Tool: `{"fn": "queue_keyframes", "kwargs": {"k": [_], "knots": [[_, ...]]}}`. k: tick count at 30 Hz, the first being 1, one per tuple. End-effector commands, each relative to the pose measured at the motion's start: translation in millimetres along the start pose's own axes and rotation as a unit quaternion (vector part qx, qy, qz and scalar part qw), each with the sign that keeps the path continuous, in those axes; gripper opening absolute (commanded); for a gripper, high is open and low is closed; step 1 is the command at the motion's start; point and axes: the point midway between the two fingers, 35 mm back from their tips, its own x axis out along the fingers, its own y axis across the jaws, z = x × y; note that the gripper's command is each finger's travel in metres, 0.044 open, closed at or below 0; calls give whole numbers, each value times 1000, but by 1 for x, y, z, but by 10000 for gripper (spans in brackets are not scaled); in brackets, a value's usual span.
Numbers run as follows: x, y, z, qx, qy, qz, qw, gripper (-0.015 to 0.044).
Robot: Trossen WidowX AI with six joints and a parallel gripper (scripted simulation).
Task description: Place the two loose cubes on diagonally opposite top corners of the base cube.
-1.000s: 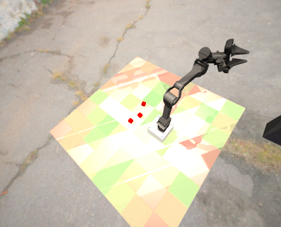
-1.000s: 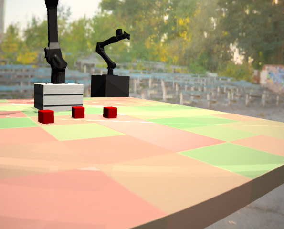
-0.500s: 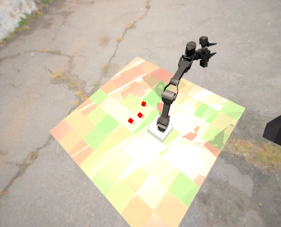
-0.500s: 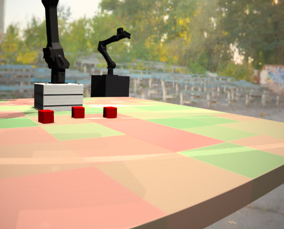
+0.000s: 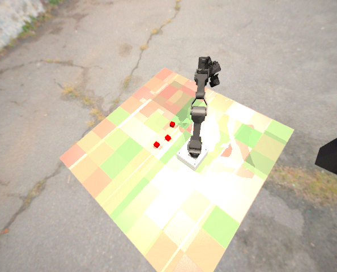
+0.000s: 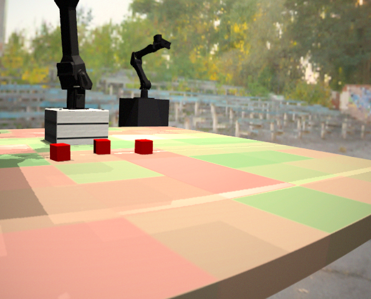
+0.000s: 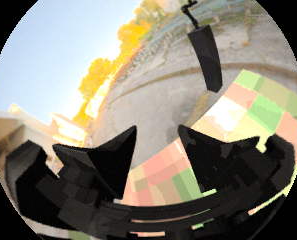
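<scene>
Three red cubes lie apart on the table, all alike. The first cube (image 5: pixel 172 124) (image 6: pixel 60 152) is nearest the arm's shadow. The second cube (image 5: pixel 167 137) (image 6: pixel 101 146) is in the middle, and the third cube (image 5: pixel 156 144) (image 6: pixel 143 146) is at the other end of the row. None is stacked, and I cannot tell which is the fixed base. My gripper (image 7: pixel 158 128) is open, with nothing between its fingertips. It is raised high, well away from all the cubes, and is out of frame in the exterior view.
The arm's white base box (image 5: pixel 186 161) (image 6: pixel 82 128) stands beside the cubes. The patchwork table (image 5: pixel 118 187) (image 6: pixel 211 257) has patches of glare and the arm's shadow. A black pedestal (image 5: pixel 335 154) (image 6: pixel 143 112) (image 7: pixel 208 60) stands beyond the table, bearing a second arm (image 6: pixel 141 72).
</scene>
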Motion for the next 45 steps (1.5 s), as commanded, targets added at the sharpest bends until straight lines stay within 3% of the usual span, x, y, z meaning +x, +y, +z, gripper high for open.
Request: {"fn": "queue_keyframes", "kwargs": {"k": [1,14,26,45], "knots": [[-14,-5,-64,-61,93,-10,994,265],[-123,-58,-238,-259,382,-55,886,265],[-244,-138,-303,-403,550,-127,721,265],[-221,-187,-354,-407,554,-130,715,265]]}}
